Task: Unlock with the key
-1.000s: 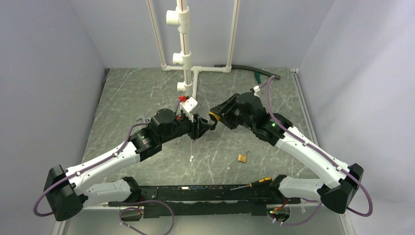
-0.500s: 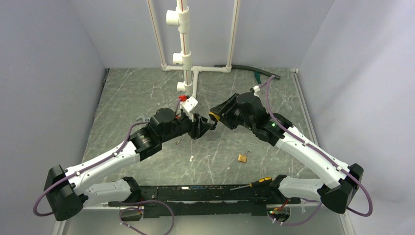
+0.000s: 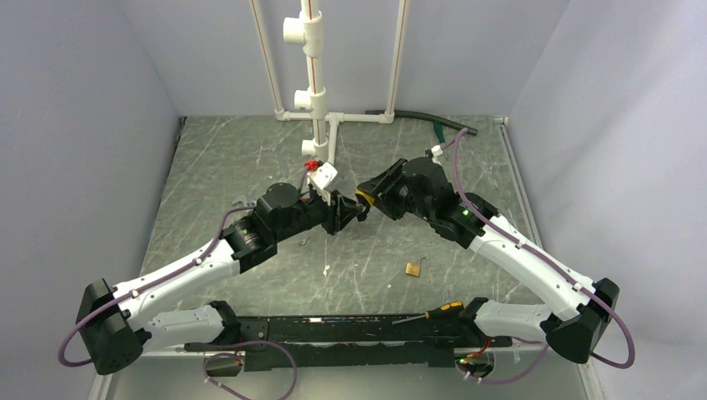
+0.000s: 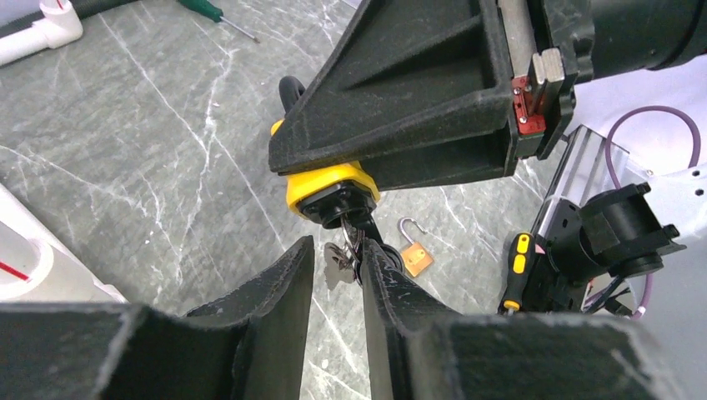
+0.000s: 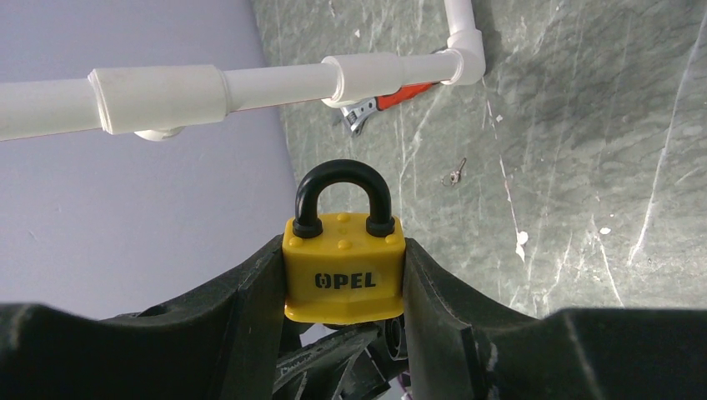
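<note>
Our right gripper (image 5: 343,250) clamps the yellow padlock (image 5: 343,275) between its jaws; our left gripper (image 4: 338,247) has narrow jaws flanking the key (image 4: 338,255); we cannot tell whether they pinch it.

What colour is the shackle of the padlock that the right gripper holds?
Black shackle on the yellow padlock; right wrist view shows it best.

Dull metal key (image 4: 338,254) (glossy plastic padlock (image 5: 343,268))

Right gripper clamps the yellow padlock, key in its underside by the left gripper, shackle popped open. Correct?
No: the shackle is closed, both legs seated in the yellow padlock, per the right wrist view. The rest is right.
</note>
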Motion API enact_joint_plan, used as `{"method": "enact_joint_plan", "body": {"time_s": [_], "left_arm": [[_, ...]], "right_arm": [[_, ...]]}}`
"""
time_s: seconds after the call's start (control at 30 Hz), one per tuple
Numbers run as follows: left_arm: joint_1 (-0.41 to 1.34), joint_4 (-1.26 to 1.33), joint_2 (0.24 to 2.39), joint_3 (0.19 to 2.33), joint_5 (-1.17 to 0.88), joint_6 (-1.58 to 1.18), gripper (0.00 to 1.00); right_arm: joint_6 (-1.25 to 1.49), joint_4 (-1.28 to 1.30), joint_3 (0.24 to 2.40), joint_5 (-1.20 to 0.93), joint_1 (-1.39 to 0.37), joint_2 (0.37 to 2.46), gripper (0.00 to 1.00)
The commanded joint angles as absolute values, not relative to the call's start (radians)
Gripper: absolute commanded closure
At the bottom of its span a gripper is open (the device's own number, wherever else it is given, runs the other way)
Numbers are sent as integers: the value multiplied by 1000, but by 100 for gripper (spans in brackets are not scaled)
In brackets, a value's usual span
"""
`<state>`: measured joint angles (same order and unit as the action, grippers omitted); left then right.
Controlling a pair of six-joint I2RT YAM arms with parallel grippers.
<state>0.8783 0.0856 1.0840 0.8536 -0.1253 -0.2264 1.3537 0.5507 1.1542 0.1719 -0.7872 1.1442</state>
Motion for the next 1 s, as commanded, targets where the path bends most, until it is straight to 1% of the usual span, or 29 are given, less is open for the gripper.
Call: {"method": "enact_joint_plan", "body": {"time_s": [0.0,0.1,0.23,0.27,0.3,0.33,0.53,0.67,0.97], "left_arm": [[875,159,1094,893,-94,-224,68],[875,159,1106,904,-69,-222,71],[875,137,1124,923,-36,-209,81],[874,136,1128,923,-37,-207,86],[875,134,1131,923,-36,-203,95],[874,134,1134,923,-34,-200,100],[877,91,1173,947,-39,-106,100],[893,59,1205,962,11,-17,100],[1046,83,1284,981,323,358,100]], "right_arm": [[1353,456,1159,155,-794,1135,100],[1356,451,1154,146,-795,1141,100],[1356,449,1154,148,-796,1138,100],[1355,450,1156,151,-797,1136,100],[1355,454,1159,154,-796,1136,100],[1353,459,1161,158,-796,1137,100],[1346,549,1231,172,-797,1170,100],[1335,663,1317,178,-798,1217,100],[1311,831,1460,145,-795,1310,100]]}}
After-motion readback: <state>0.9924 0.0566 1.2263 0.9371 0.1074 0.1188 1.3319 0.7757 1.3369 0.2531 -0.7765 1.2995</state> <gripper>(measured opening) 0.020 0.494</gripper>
